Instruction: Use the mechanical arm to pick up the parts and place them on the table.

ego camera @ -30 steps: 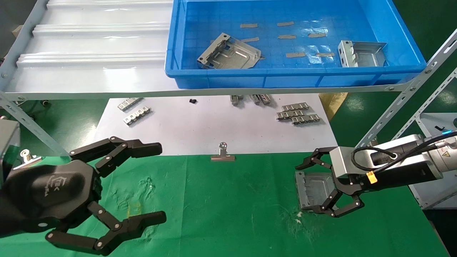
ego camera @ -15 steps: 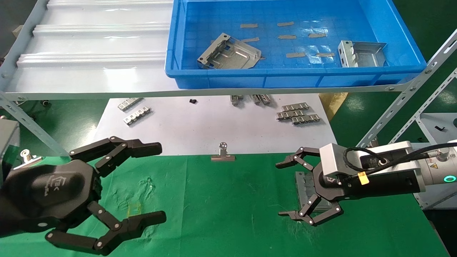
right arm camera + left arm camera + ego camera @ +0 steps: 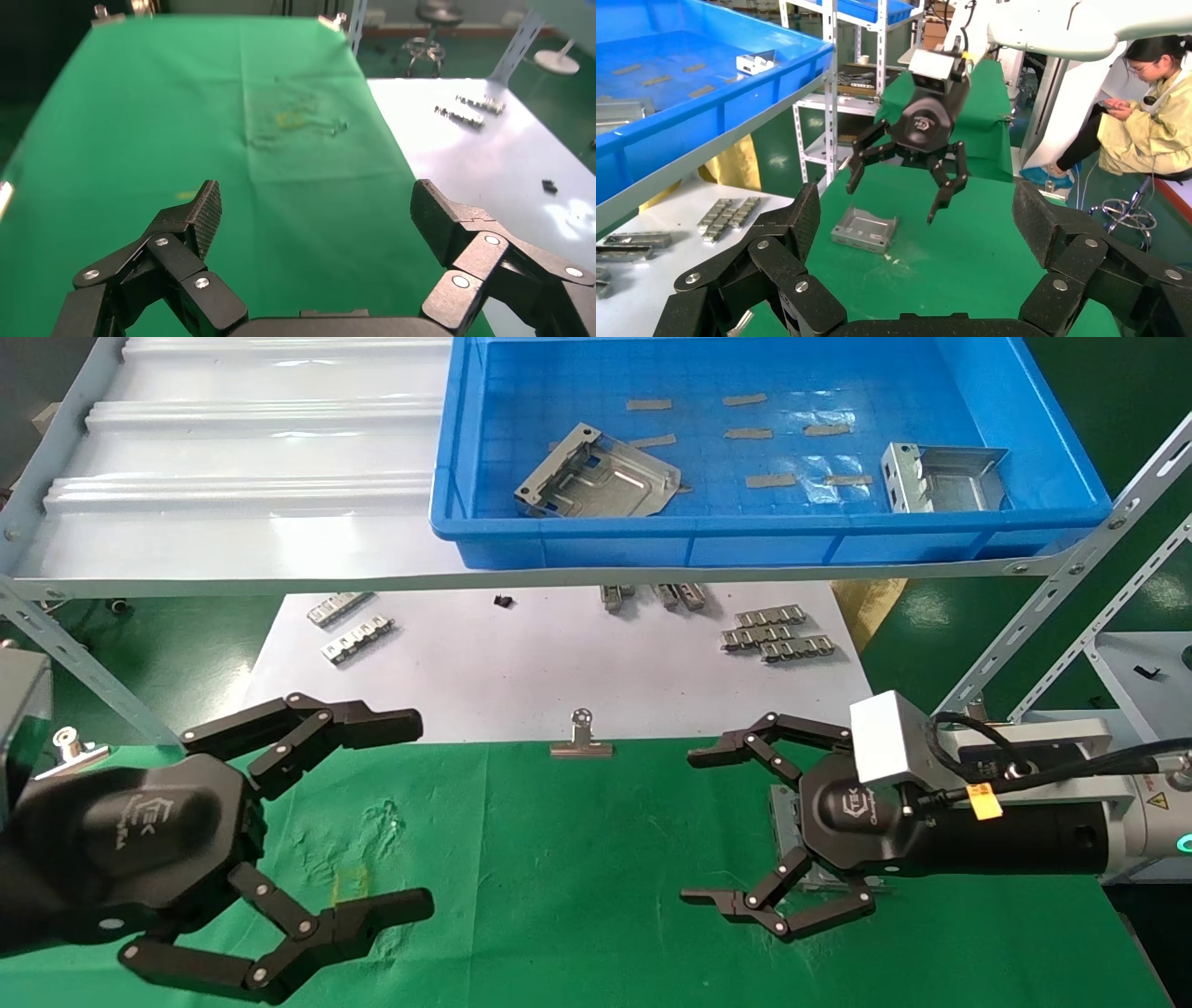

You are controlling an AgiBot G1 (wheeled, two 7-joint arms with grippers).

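Note:
One silver-grey bracket (image 3: 864, 229) lies flat on the green table (image 3: 577, 868); in the head view it (image 3: 788, 829) is mostly hidden behind my right hand. My right gripper (image 3: 694, 826) is open and empty, raised above the cloth just left of that bracket; it also shows in the left wrist view (image 3: 895, 186). Two more brackets lie in the blue bin (image 3: 1034, 393) on the shelf: one at its front left (image 3: 596, 477), one at its front right (image 3: 942, 477). My left gripper (image 3: 410, 812) is open and empty, parked over the table's left part.
A white sheet (image 3: 559, 663) behind the cloth carries small toothed metal strips (image 3: 778, 633) and a binder clip (image 3: 581, 740) at its front edge. A slanted shelf post (image 3: 1043, 607) stands behind my right arm. A seated person (image 3: 1151, 105) is off the table's far end.
My right gripper has let go of the bracket, opened wider, lifted and moved left off it. The bracket stays on the cloth. My left gripper has not moved.

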